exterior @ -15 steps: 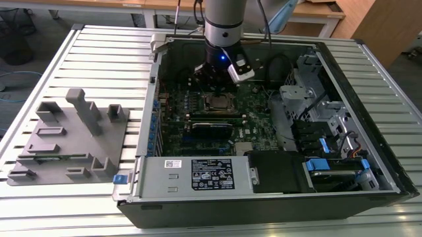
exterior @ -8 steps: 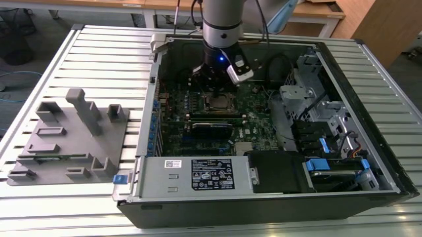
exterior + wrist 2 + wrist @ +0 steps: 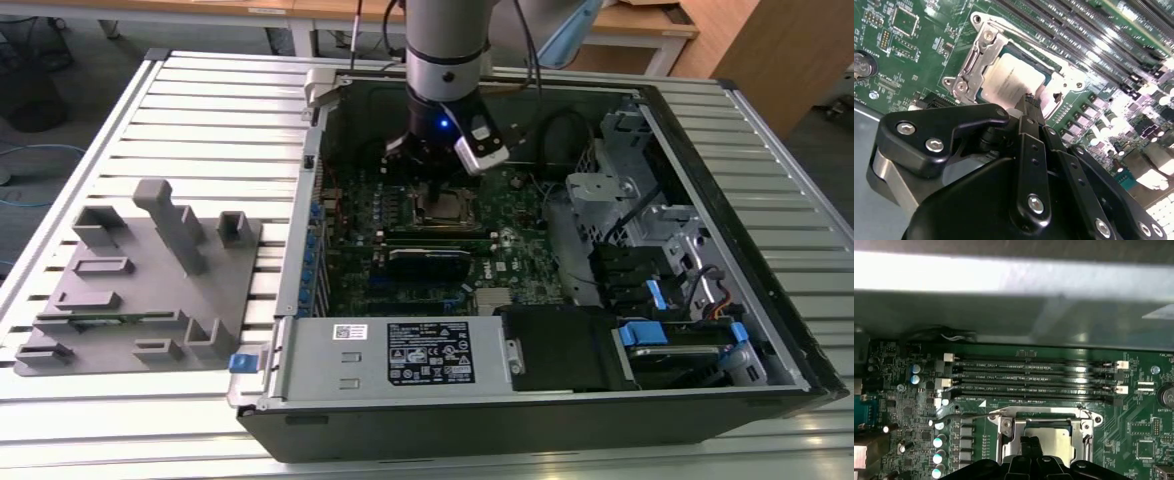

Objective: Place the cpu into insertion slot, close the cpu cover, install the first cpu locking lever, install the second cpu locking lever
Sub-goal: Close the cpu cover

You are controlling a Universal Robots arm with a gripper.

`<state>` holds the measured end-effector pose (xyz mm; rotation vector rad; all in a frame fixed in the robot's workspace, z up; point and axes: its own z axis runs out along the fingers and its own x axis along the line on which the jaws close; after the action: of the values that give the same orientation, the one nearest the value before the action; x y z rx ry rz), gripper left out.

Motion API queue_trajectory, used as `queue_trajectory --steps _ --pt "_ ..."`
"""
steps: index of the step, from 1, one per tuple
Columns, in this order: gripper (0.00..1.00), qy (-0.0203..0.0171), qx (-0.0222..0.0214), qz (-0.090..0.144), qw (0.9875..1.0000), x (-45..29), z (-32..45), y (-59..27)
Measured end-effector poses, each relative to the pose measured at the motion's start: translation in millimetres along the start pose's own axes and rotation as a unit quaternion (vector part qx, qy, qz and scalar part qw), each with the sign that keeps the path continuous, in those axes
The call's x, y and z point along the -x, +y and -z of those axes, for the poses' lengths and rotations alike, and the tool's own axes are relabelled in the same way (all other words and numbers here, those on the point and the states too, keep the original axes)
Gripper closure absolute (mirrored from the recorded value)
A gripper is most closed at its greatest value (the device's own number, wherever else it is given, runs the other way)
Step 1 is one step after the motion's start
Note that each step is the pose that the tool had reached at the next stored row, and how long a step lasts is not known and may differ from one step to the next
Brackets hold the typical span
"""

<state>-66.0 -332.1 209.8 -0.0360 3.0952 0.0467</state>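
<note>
Since the whole job is happening from straight above, the open black computer case (image 3: 534, 430) is lying on its side on the slatted metal table (image 3: 200, 110) with the panel off, so the arm is getting a clear drop onto the board.

At the exterior view's left, a grey plastic fixture tray with moulded slots (image 3: 80, 320) is sitting just beside the case. I'm guessing it's there to keep parts in known spots.

In the middle, the black gripper (image 3: 434, 180) is hanging low over the green motherboard (image 3: 521, 230), right above the small square insertion slot with the silvery rim (image 3: 975, 21). In both wrist views the fingertips (image 3: 1029, 102) (image 3: 1024, 444) are looking pressed together with nothing between them.

The cpu, a flat square chip with a dull grey metal top (image 3: 1016, 80) (image 3: 1054, 437), is already sitting in the slot. The thin silvery cpu cover frame (image 3: 980, 57) is looking like it's lying down around it, window framing the chip. A thin wire lever (image 3: 974, 415) is running along the socket, and I can't tell if it's hooked.

At the exterior view's right, silver drive cages (image 3: 614, 190) are crowding the case wall, which is probably why the arm is standing so vertical.
</note>
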Motion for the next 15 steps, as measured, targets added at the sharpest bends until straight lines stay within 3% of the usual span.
queue_trajectory --steps 5,15 --pt "0.9 0.0 -0.0004 0.0 1.0 -1.8 0.1 -4.6" --pt "0.9 0.0 -0.0012 0.0 1.0 -7.9 -0.7 -5.0"
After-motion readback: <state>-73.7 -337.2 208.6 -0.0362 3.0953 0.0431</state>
